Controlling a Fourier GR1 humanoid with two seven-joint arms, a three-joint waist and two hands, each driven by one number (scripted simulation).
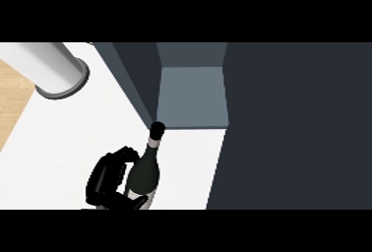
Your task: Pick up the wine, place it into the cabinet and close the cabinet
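We are looking steeply down at a white counter (65, 147), and only one hand is showing. Going by its place left of centre near the lower edge, we are taking it for our left hand (109, 179), though the forearm behind it is cut off and we cannot be sure. Its black fingers are curling round the lower body of the wine bottle (145, 170), and the thumb seems to be wrapping the base, so the hand is clasping the bottle rather than lying spread.

The bottle is dark, with a pale band at the neck, and its neck is pointing up the view toward the cabinet (193, 93). The tip of the neck is sitting just at the front edge of the cabinet's grey shelf, while the body is lying over the white counter. The dark cabinet door (298, 123) is standing open, filling the right side. A grey cylinder (54, 69) is standing at the upper left, well apart from the bottle.
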